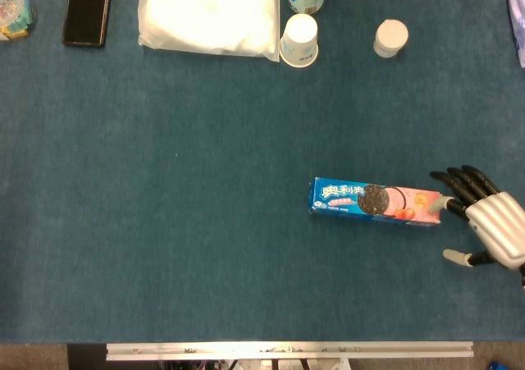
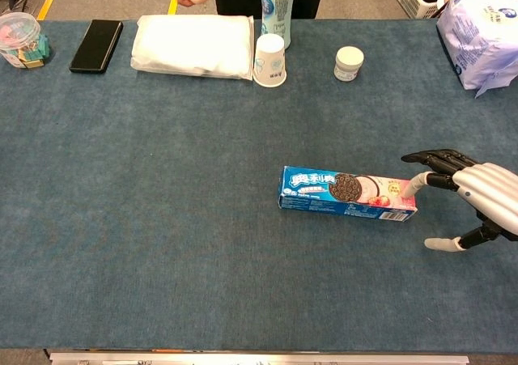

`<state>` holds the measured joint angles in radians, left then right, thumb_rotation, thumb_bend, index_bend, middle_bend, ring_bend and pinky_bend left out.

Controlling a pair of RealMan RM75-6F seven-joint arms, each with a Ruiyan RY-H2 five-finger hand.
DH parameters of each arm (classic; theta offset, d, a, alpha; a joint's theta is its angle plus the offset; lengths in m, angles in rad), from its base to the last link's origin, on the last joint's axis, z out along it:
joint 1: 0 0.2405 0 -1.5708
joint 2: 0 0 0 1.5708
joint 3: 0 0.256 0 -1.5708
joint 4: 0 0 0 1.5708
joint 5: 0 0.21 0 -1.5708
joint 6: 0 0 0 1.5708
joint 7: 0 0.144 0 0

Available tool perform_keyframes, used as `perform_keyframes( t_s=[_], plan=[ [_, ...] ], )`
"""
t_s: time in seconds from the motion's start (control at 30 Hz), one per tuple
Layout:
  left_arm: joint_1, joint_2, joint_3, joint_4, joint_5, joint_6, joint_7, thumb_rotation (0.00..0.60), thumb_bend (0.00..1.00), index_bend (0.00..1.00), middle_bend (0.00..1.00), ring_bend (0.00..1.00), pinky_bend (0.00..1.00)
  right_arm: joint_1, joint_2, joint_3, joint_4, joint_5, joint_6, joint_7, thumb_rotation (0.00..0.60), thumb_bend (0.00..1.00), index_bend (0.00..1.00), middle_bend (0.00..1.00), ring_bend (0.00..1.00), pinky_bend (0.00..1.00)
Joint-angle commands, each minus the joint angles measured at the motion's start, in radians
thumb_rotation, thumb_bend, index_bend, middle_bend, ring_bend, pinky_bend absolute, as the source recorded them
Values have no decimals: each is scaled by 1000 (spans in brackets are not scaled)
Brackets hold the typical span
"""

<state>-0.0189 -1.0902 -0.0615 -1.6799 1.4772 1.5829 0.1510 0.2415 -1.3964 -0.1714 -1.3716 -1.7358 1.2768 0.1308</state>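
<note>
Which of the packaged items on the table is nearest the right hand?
The blue cookie box, lying flat with its pink end beside the right hand. The white pillow pack and the blue-white bag lie at the far edge.

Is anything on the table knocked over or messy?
Nothing stands out. The cookie box lies flat on the blue table, intact, with the right robot hand at its end. The paper cup stands upside down; the small jar and bottle stand upright.
</note>
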Motion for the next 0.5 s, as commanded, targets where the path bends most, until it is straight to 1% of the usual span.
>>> perform_keyframes(
  t_s=[0.03, 0.2, 0.3, 0.5],
  plan=[
    [0, 1, -1, -1, 3, 2, -3, 600, 276, 655, 522, 362, 472, -3, 8, 7, 3, -31, 63, 62, 600, 0, 370, 111, 0, 0],
    [-2, -7, -4, 16, 27, 18, -27, 600, 276, 655, 523, 363, 480, -23, 20, 46, 10, -38, 176, 118, 600, 0, 370, 171, 0, 0],
    [-3, -10, -5, 26, 30, 20, -40, 600, 277, 655, 524, 363, 488, -33, 44, 80, 2, -25, 234, 114, 600, 0, 374, 220, 21, 0],
    [-1, -9, -4, 26, 34, 24, -43, 600, 277, 655, 524, 363, 491, -57, 106, 145, -46, 10, 322, 76, 600, 0, 464, 297, 96, 8]
  ],
)
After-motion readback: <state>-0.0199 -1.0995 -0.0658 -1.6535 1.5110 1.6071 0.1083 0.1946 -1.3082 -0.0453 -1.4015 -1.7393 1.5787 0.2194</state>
